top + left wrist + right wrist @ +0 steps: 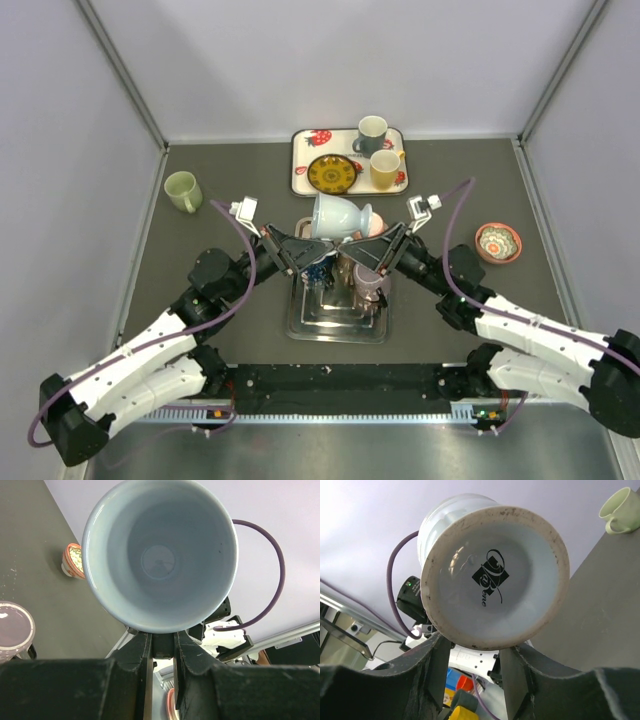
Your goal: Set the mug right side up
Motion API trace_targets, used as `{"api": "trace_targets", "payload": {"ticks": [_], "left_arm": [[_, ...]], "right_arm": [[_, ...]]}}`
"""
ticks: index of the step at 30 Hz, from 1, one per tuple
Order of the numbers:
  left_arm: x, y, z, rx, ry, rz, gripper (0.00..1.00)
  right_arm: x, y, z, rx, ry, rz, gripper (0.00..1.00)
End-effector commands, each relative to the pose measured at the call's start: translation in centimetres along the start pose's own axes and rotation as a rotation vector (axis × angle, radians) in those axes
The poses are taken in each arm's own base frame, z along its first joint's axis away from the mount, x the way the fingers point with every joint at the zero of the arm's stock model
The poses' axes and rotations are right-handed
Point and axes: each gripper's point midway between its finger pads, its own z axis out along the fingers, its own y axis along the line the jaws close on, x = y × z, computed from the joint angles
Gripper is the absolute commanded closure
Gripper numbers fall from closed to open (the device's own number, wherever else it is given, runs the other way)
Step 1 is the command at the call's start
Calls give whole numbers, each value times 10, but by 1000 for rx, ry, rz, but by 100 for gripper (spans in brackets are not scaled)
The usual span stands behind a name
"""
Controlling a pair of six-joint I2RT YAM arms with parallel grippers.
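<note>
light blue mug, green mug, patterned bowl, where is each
light blue mug (pixel 159 560), left wrist view, inside bottom
green mug (pixel 183 190), top view, its body
patterned bowl (pixel 498 242), top view, its inside

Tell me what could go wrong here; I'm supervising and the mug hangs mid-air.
The pale blue ceramic mug lies sideways in the air, pinched at one narrow spot by the left gripper; it could twist or slip. The right gripper flanks only its base edge. A steel tray and purple mug sit nearby, so a drop could chip them.
</note>
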Motion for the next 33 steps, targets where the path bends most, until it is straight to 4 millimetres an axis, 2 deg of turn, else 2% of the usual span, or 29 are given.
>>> {"api": "trace_targets", "payload": {"ticks": [1,5,10,18,24,26,27,28,31,33], "left_arm": [[5,-52,-7,168,59,9,100],[12,-51,-5,162,94,5,100],[18,-51,-4,155,124,5,100],[30,-46,-3,140,169,4,100],[38,-40,-2,126,202,4,100],[40,-38,-1,123,212,5,100],[41,-39,-2,125,216,5,100],[42,-38,-2,124,218,6,100],[41,-37,-4,119,212,14,100],[40,-36,-5,115,202,26,100]], "right_arm": [[-32,37,7,-140,-107,-57,56],[-35,42,12,-159,-107,-56,53],[-39,43,17,-166,-116,-52,53],[-56,50,21,-193,-188,-44,59],[-61,55,30,-212,-180,-54,56],[-60,59,35,-216,-158,-66,63],[-61,61,36,-223,-155,-71,69],[-59,61,37,-221,-143,-69,79],[-55,62,40,-225,-113,-77,91],[-53,62,41,-227,-97,-82,96]]}}
